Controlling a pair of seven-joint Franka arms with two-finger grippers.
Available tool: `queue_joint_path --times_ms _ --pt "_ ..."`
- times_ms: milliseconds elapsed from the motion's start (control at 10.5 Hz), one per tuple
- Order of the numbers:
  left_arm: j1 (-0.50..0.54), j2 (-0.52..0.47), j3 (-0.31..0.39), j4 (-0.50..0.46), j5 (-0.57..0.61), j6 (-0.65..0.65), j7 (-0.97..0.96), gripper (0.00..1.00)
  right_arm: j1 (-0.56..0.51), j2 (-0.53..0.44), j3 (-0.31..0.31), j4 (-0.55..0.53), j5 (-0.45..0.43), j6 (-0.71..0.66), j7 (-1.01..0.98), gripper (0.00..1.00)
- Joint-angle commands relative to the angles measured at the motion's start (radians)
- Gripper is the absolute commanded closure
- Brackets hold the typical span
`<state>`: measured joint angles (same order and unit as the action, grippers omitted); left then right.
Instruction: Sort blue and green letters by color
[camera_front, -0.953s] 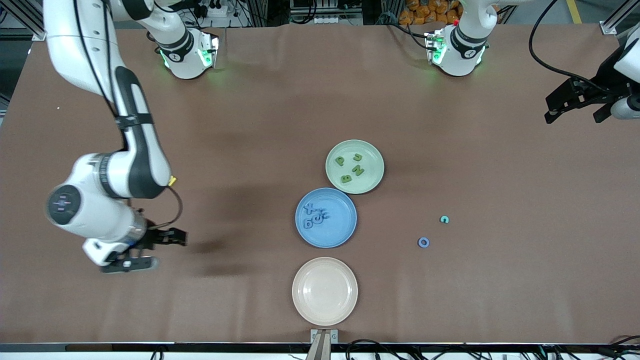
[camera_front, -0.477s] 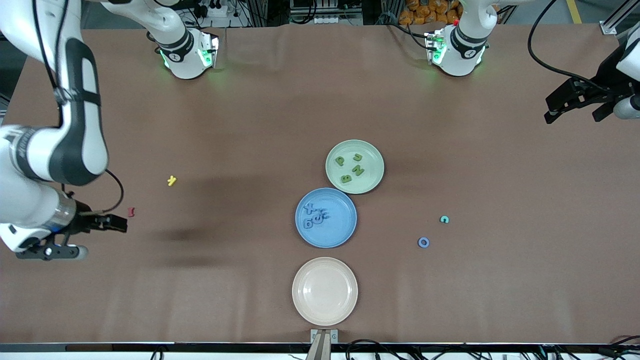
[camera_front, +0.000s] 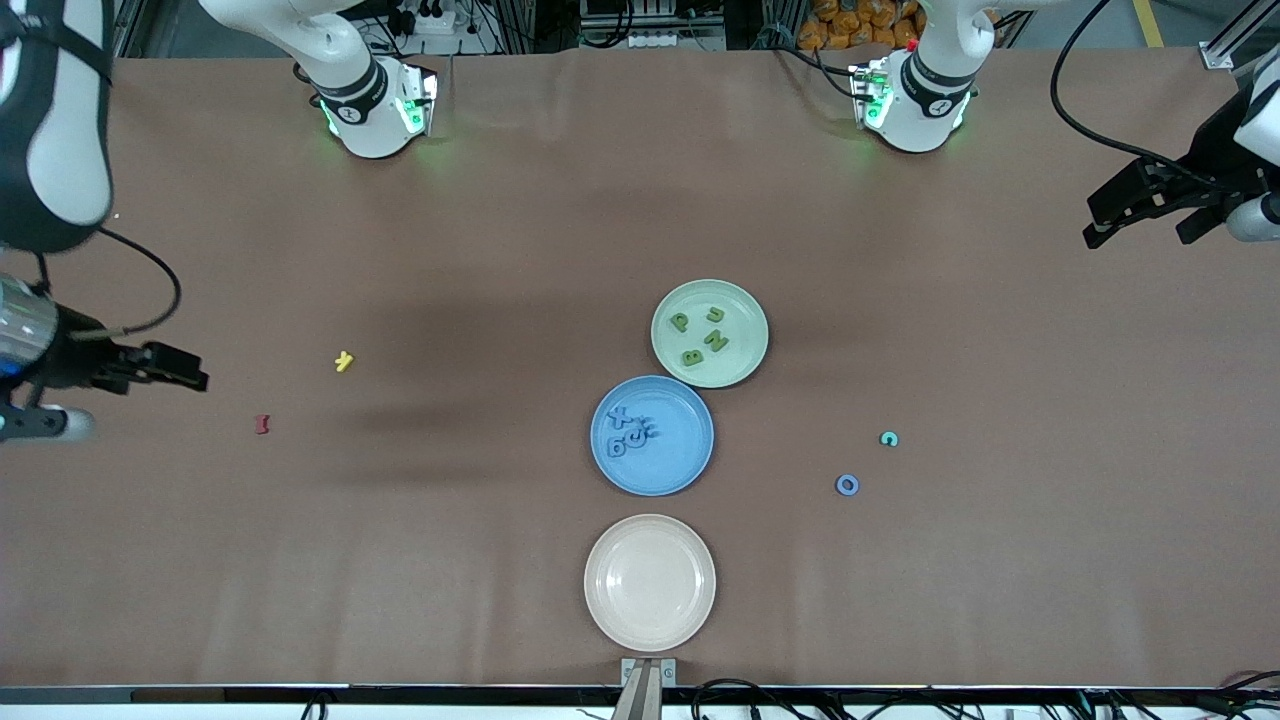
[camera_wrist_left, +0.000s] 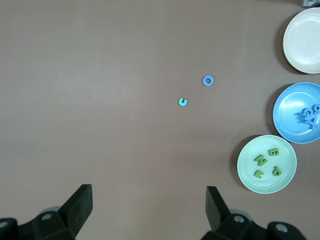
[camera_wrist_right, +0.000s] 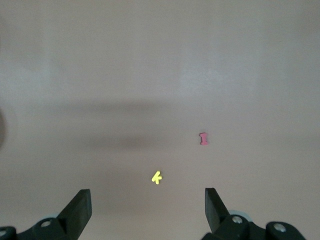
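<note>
With every green letter on the green plate and every blue letter but the O on the blue plate, sorting looks nearly done. Right tool, jaws apart and empty, hangs over the surface at the right arm's end; left tool, jaws apart and empty, waits over the left arm's end.

Risks, judged:
- blue O may be left unsorted
- teal C may be mistaken for blue or green
- blue letters lie piled; a nudge could spill one

Count: four green, about four blue (overlapping), three plates including the empty cream plate, one yellow K, one red I.
</note>
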<state>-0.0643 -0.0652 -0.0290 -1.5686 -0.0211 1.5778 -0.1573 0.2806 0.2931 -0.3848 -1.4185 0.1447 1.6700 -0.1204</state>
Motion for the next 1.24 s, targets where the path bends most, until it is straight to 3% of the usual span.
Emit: queue_joint_path --times_ms 0,191,477,1144 --pt "-0.005 0.005 -0.002 0.012 -0.016 -0.018 0.036 0.00 0.025 -0.107 0.013 -0.033 -0.104 -0.067 0.002 0.00" --pt "-0.009 0.007 -0.019 0.009 -0.008 -0.018 0.018 0.00 0.020 -0.138 0.000 -0.034 -0.143 -0.084 -0.005 0.00" --pt "-0.012 0.008 -0.017 0.013 -0.008 -0.016 0.035 0.00 -0.070 -0.170 -0.011 -0.034 -0.142 -0.111 -0.074 0.00" --pt "-0.011 0.010 -0.016 0.022 -0.020 -0.016 0.035 0.00 -0.164 -0.256 -0.005 -0.025 -0.139 -0.193 -0.120 0.00"
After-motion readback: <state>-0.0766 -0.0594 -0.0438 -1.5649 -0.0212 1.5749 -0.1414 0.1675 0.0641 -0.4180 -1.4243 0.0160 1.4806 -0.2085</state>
